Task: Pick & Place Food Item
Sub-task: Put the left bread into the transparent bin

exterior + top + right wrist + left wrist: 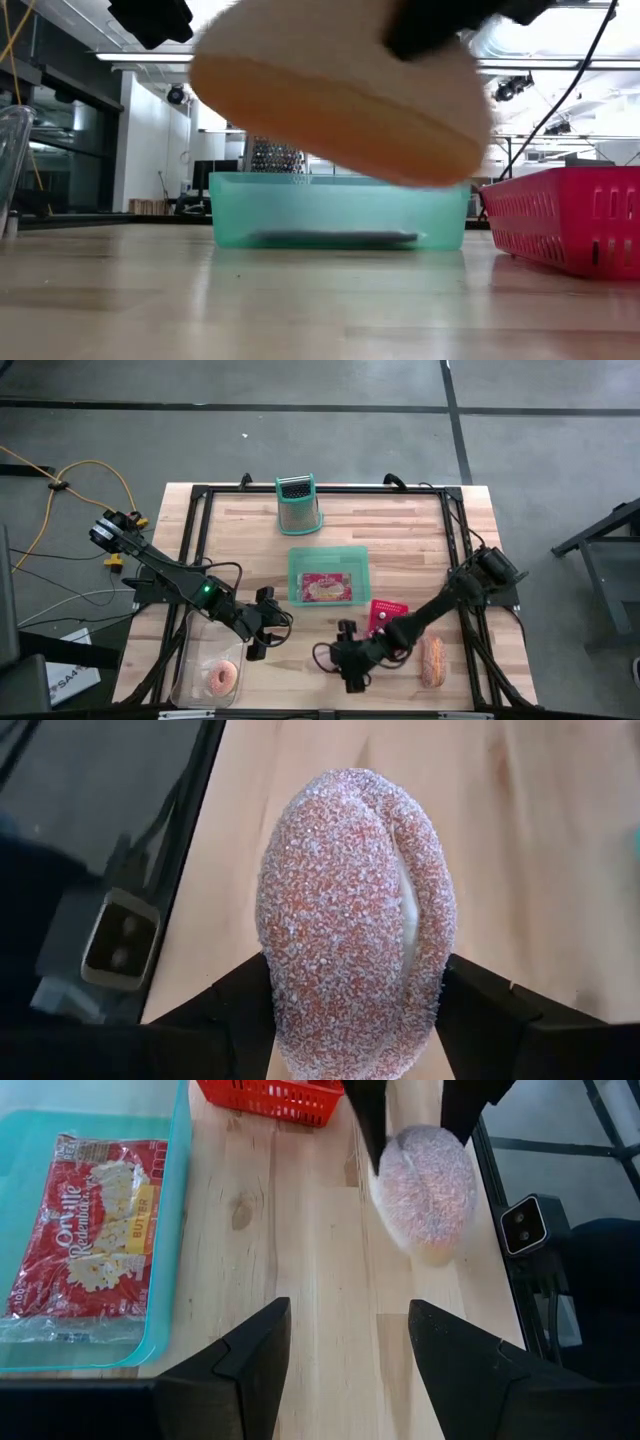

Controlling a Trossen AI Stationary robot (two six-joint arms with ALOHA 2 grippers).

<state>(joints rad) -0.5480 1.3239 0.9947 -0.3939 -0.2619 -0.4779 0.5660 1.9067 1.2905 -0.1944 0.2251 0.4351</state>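
A sugar-coated oval pastry (355,910) sits between the fingers of my right gripper (350,665), near the table's front edge at the middle. The left wrist view shows it (425,1195) under that gripper's dark fingers. In the low view it (340,100) hangs above the wood. In the high view the gripper's body covers it. My left gripper (262,624) stands open to its left, above bare wood, with nothing between its fingers (240,1370). My right gripper pinches the pastry by its two long sides (275,985) between its two fingers (225,1015). The fingers slant down from the table's right and lie across the pastry. The pastry is lifted clear of the table and its rounded end sticks out past the fingertips.
A teal tray (296,560) with a popcorn bag (327,588) sits mid-table, and a red basket (388,612) is to its right. A long tan pastry (432,660) lies by the right arm. A clear container (190,660) holds a donut (221,679). A grater (298,505) stands at the back.
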